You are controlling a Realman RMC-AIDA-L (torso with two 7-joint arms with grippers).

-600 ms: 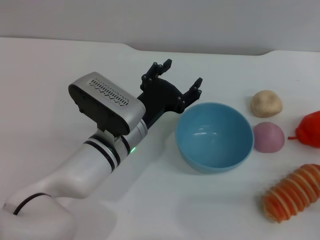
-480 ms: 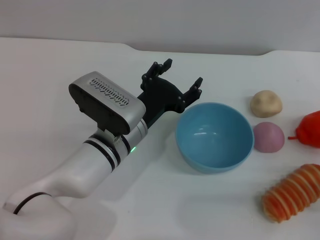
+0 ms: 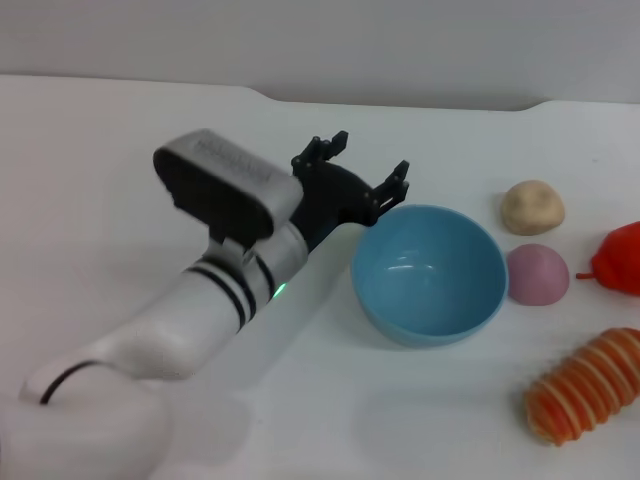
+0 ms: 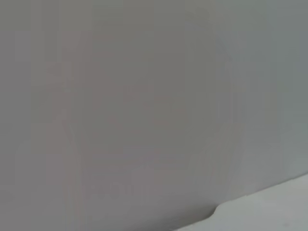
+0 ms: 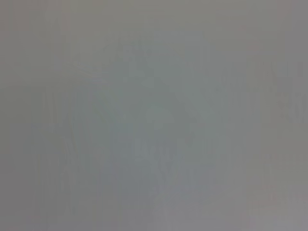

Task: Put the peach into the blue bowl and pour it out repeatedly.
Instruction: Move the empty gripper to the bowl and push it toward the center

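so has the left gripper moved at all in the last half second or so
Yes. The left gripper, open, has shifted slightly right and down toward the blue bowl, whose rim has stayed put; the wrist has also rolled.

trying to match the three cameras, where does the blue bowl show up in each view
Head view: the blue bowl sits right of centre on the white table, empty, the open left gripper just behind its rim.
Left wrist view: not in it.
Right wrist view: not in it.
Shared landmark: the table's far edge, head and left wrist views only.
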